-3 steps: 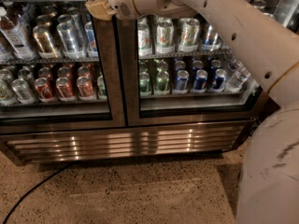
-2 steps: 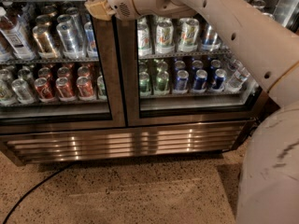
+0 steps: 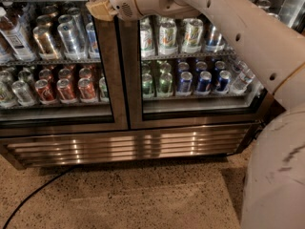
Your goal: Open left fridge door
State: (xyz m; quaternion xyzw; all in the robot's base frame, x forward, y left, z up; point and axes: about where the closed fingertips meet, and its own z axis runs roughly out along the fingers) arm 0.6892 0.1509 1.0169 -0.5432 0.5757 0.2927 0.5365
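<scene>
The fridge [image 3: 128, 144] fills the upper view, a steel two-door cooler with cans on wire shelves. Its left fridge door [image 3: 107, 80] is a glass pane in a steel frame, with silver and red cans behind it. That door looks shut, flush with its twin. My gripper [image 3: 97, 7] sits at the top of the view, its tan fingers against the upper right edge of the left door's frame. My white arm reaches in from the right, across the right door.
The right glass door [image 3: 200, 113] shows green and blue cans. A louvred steel grille [image 3: 128, 144] runs along the base. A black cable [image 3: 33, 194] lies on the speckled floor at the left. My white base [image 3: 276, 175] fills the lower right corner.
</scene>
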